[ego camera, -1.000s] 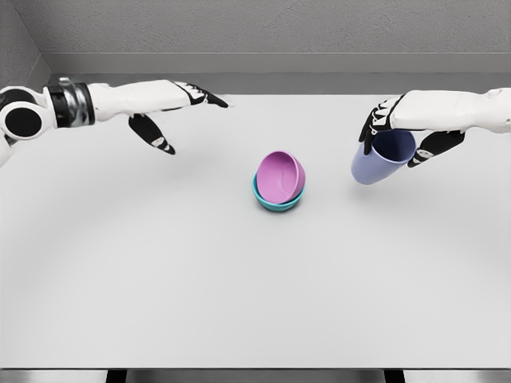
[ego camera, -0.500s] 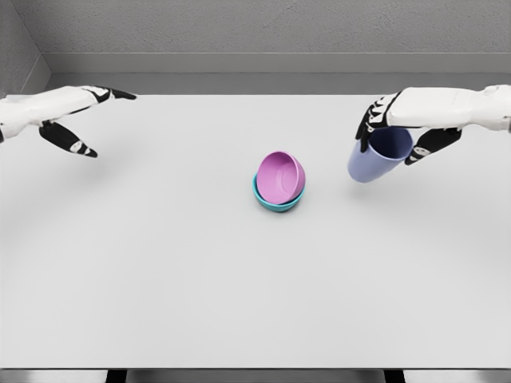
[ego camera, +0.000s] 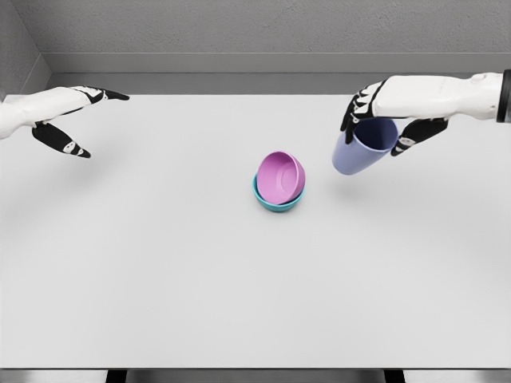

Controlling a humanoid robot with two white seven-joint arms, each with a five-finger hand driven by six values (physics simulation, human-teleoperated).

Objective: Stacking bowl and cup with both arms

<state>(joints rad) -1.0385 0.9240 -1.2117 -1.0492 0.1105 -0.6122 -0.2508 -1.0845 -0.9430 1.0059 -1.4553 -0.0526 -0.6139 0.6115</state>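
A pink bowl (ego camera: 280, 176) sits tilted inside a teal bowl (ego camera: 275, 202) near the middle of the white table (ego camera: 239, 279). To the right of them and above the table, my right hand (ego camera: 375, 120) is shut on the rim of a lavender cup (ego camera: 359, 148) that hangs tilted, its dark-blue inside facing up and right. The cup is clear of the bowls, a short gap to their right. My left hand (ego camera: 68, 120) hovers at the far left edge of the view, fingers spread and holding nothing.
The table's far edge meets a grey wall (ego camera: 255, 32) behind both hands. Its near edge runs along the bottom of the view.
My right hand has carried the cup left and slightly up, toward the bowls. My left arm has pulled back to the far left. The bowls have not moved.
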